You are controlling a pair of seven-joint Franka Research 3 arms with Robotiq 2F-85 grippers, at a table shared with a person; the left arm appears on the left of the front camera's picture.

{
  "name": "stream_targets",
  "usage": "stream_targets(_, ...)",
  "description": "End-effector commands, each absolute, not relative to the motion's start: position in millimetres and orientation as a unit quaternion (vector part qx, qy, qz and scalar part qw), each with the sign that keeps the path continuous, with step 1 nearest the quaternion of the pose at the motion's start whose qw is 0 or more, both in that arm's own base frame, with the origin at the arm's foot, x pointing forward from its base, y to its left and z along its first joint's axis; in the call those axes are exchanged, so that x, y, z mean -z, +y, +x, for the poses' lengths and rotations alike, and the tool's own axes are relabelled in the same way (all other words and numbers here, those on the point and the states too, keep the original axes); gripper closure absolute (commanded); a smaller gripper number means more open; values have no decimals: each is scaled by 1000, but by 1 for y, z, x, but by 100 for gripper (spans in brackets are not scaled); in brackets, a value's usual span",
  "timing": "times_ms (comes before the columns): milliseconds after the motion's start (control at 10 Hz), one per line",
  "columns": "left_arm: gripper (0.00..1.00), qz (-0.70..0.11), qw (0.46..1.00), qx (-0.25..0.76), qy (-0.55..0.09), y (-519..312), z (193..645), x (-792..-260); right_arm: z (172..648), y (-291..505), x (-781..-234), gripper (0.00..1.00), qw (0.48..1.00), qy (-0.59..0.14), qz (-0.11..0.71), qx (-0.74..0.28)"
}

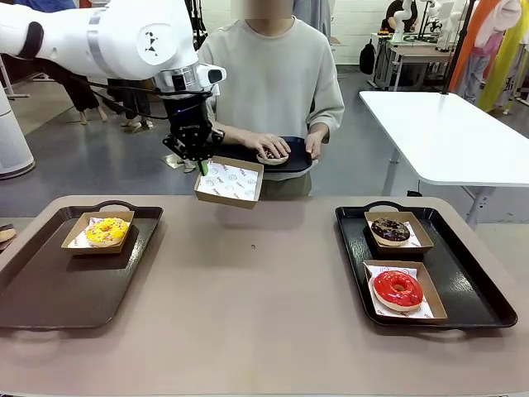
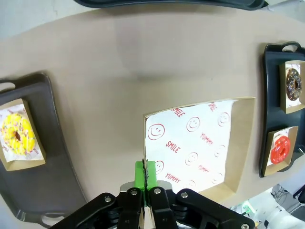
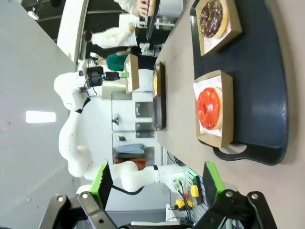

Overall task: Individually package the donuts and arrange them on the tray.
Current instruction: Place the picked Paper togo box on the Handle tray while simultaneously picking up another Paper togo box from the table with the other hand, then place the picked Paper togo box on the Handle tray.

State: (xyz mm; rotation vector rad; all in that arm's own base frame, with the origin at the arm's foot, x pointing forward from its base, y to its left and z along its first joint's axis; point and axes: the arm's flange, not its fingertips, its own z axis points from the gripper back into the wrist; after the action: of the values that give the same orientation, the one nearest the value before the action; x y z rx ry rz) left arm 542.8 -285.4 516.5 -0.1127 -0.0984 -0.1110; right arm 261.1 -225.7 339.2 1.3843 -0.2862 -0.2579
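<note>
While left jaws pinch a box (image 1: 229, 182), donuts (image 1: 397, 289) seemingly sit apart.

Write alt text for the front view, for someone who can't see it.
The left gripper, shut, holds an empty paper-lined box above the table toward a person's hand on a donut. Trays hold boxed yellow, chocolate and red donuts.

Bright, even overhead indoor light, soft shadows on the desk (image 1: 264, 289), sharp front view, wide-angle bending at wrist-view edges
</note>
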Motion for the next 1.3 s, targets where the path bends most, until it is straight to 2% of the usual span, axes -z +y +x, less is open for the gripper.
stream_targets(0,100,-42,997,48,-46,-293,558,-523,259,-221,-334,0,741,-144,643,131)
stream_targets(1200,100,-57,996,57,-47,-289,549,-517,257,-228,-336,0,749,-134,636,127)
